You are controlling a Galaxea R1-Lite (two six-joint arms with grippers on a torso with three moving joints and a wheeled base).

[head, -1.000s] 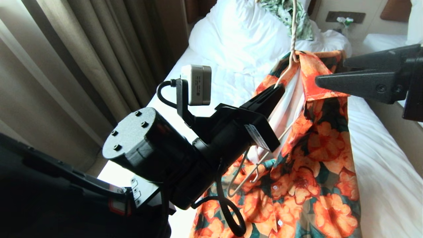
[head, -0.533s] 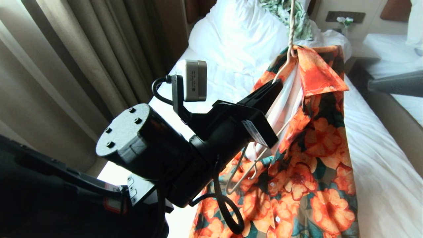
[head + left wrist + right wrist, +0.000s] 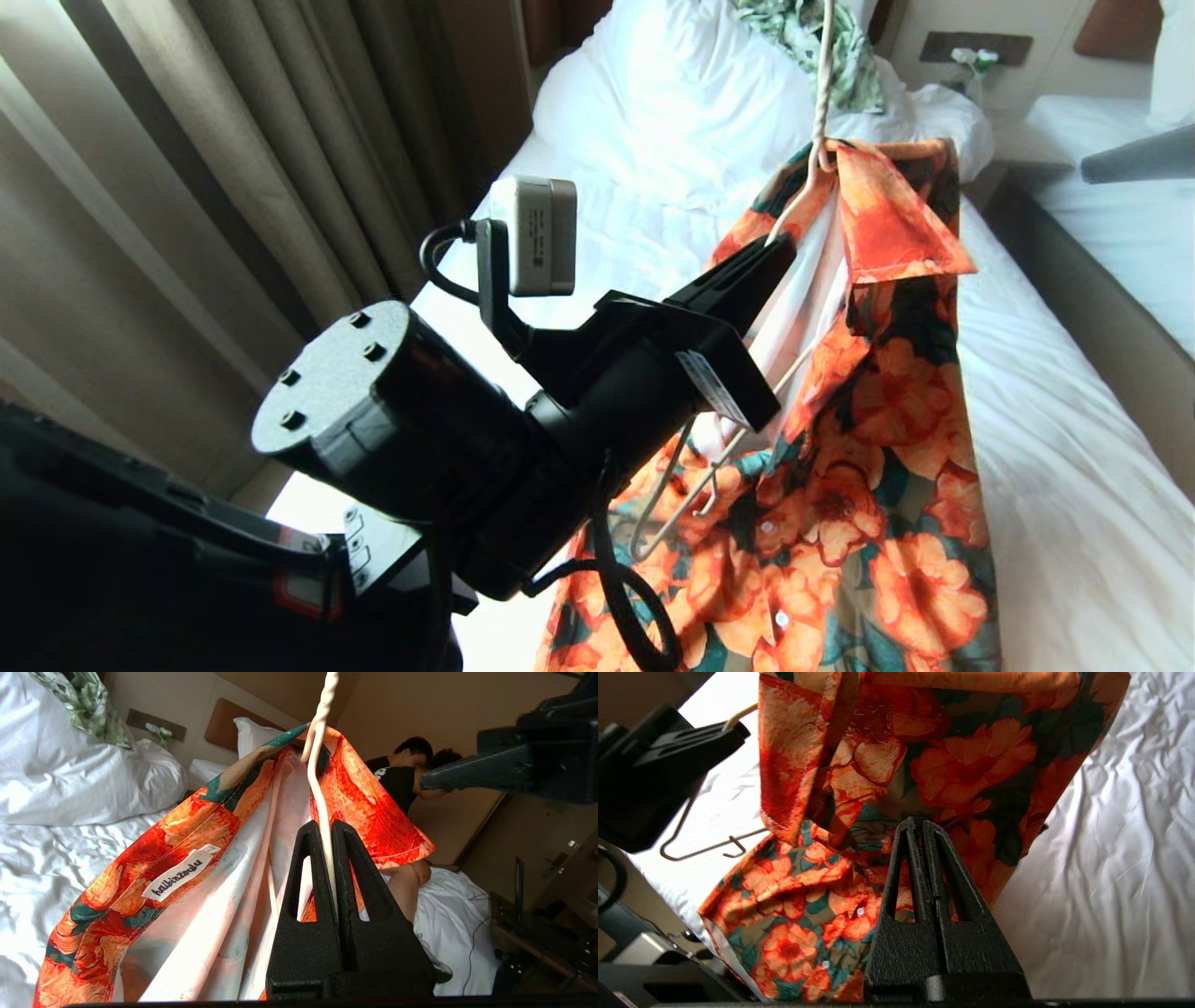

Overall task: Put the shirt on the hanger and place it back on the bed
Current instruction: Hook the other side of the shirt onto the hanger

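The bed (image 3: 1055,485) fills the background, wrinkled white sheet running up to a bunched white duvet (image 3: 672,103) near the headboard, with a green-and-white leaf-print garment (image 3: 822,47) lying on top of it. Tan curtains (image 3: 233,168) hang along the robot's left side, and a second white bed (image 3: 1130,243) sits across the gap on the right. In the left wrist view a person in a dark top (image 3: 397,777) sits over on that second bed.

Held up above the sheet is the shirt (image 3: 868,448), orange flowers and dark green leaves, open at the front with its pale lining showing and its collar draped over the hanger (image 3: 794,201). The hanger's twisted neck runs up out of the head view, and one bare corner pokes out below the left arm, uncovered by fabric.

The left gripper (image 3: 325,830) is clamped tight on the hanger's wire just below the neck, carrying hanger and shirt in the air. The right gripper (image 3: 920,823) is pinched closed with nothing between its fingers, its tips off to the right, clear of the shirt.
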